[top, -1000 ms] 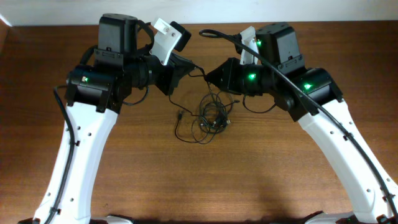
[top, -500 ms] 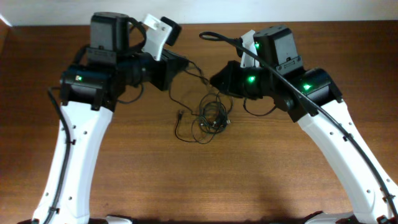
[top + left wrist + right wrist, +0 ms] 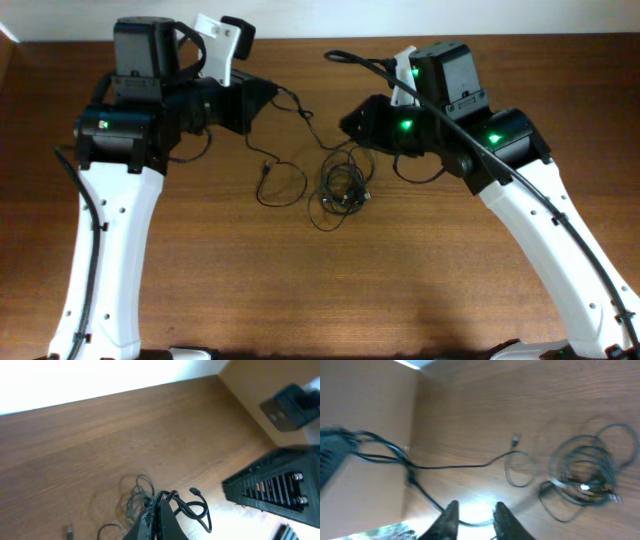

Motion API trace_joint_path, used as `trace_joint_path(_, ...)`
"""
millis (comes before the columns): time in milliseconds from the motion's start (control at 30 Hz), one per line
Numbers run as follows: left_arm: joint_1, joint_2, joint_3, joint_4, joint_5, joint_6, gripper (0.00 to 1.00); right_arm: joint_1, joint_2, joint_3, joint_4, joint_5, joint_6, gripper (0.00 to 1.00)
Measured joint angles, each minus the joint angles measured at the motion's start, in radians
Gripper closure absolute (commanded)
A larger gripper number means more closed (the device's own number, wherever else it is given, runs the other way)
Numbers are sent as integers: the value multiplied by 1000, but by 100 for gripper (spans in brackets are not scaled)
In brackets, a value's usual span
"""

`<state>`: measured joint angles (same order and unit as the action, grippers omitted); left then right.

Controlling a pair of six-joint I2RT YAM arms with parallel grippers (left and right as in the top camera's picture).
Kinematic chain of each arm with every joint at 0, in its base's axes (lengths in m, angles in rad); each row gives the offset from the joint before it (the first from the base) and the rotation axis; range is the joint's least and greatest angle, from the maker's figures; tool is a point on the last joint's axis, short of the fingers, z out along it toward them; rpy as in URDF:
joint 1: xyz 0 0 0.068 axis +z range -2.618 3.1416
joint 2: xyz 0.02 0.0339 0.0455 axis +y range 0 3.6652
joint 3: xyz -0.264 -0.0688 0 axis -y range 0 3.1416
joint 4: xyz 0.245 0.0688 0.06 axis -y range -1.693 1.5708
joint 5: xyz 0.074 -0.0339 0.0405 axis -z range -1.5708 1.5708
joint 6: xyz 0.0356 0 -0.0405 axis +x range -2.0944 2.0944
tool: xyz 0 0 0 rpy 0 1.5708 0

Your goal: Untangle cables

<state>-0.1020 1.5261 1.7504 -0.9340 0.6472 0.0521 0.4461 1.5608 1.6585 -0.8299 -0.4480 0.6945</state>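
Note:
The cables lie mid-table as a small knotted bundle [image 3: 343,187] of thin black cords. One cord [image 3: 300,112] runs up and left from it to my left gripper [image 3: 268,98], which is shut on it. In the left wrist view the left gripper [image 3: 159,510] pinches this cord, with a loop [image 3: 195,509] hanging at its right. A loose loop with a plug end [image 3: 266,172] lies left of the bundle. My right gripper [image 3: 347,125] hovers above the bundle's far side. In the right wrist view the right gripper [image 3: 475,512] is open, and a cord [image 3: 475,523] crosses the gap between its fingers.
The right arm's thick black cable [image 3: 352,56] arches near the table's back edge. The right arm's black housing [image 3: 280,490] fills the lower right of the left wrist view. Bare wood [image 3: 330,290] stretches in front of the bundle.
My left arm has moved left and back with the cord, drawing it and the plug-end loop out to the left of the bundle. My right gripper has opened.

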Motion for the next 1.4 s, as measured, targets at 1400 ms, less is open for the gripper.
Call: trace_joint_path(1400, -86, 0, 0, -8, -38, -31, 100, 2, 0, 0, 14, -102, 5, 96)
